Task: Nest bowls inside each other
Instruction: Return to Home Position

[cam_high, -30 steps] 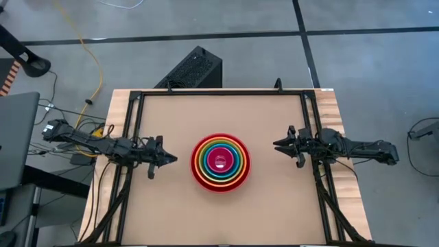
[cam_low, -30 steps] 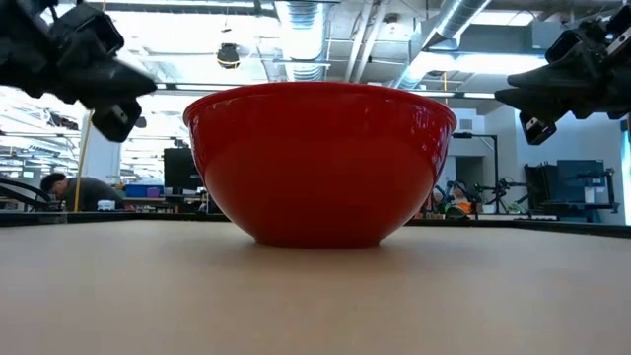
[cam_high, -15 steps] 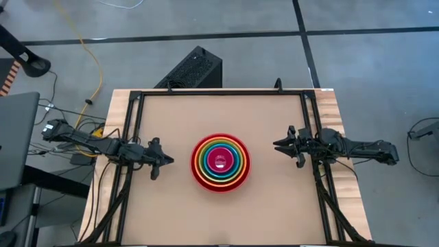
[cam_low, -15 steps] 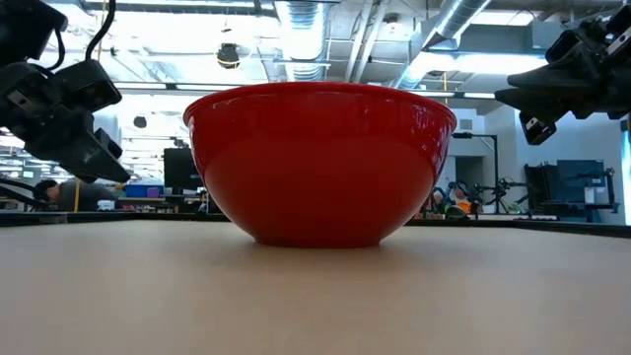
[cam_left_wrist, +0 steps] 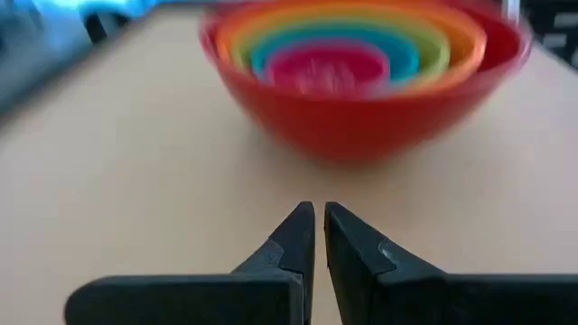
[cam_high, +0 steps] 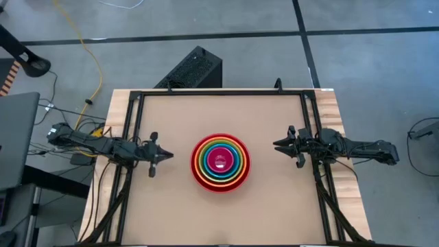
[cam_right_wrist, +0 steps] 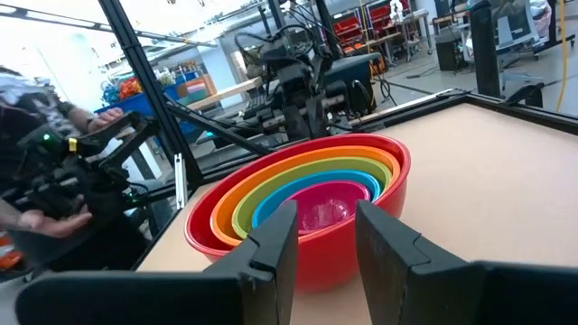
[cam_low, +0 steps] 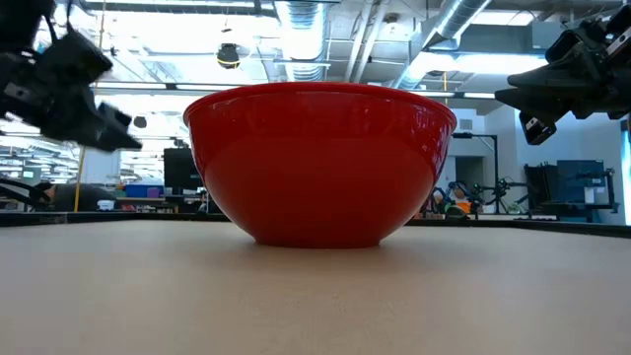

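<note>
Dark left gripper [cam_high: 167, 155] hangs over the left side of the table [cam_high: 274, 206], fingers closed on nothing. At centre sit the nested bowls [cam_high: 220, 162]: judged light, stiff, slippery plastic, best held at the red rim. To their right, the right gripper [cam_high: 278, 145] hangs parted and empty.

No text, label, brand, number or sign can be read in any of the views.
</note>
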`<state>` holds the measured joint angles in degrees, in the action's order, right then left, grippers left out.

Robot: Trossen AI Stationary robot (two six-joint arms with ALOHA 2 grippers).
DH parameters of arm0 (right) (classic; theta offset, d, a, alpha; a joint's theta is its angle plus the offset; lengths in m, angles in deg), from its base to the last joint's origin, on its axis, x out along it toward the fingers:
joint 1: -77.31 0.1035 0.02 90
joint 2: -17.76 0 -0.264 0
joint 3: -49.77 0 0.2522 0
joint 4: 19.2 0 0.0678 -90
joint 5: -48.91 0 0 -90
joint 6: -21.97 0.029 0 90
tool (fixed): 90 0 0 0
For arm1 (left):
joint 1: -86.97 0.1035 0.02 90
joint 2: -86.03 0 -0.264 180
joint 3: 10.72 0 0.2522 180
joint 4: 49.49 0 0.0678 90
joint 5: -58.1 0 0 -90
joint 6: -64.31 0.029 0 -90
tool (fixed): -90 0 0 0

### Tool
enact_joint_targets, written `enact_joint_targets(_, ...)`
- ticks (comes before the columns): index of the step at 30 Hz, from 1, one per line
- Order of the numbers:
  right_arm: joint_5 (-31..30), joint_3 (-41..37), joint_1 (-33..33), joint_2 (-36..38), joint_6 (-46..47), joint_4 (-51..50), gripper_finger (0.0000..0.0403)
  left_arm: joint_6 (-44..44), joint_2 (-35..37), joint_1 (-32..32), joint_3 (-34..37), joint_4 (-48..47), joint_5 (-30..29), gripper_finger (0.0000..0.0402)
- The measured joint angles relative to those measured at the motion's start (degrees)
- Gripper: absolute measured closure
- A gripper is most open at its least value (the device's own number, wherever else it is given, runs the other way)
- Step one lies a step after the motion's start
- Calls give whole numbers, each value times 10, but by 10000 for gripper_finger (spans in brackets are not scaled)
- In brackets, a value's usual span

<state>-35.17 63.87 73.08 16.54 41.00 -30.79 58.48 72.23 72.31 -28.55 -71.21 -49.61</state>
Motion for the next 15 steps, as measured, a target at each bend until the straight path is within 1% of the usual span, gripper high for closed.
enact_joint_targets(4, 0, 0, 0, 0, 0, 0, 286, 91, 83, 0, 0, 0, -24, 383)
enact_joint_targets(7, 0, 0, 0, 0, 0, 0, 286, 122, 137, 0, 0, 1, -25, 383)
enact_joint_targets(15, 0, 0, 0, 0, 0, -1, 286, 93, 136, 0, 0, 1, -24, 383)
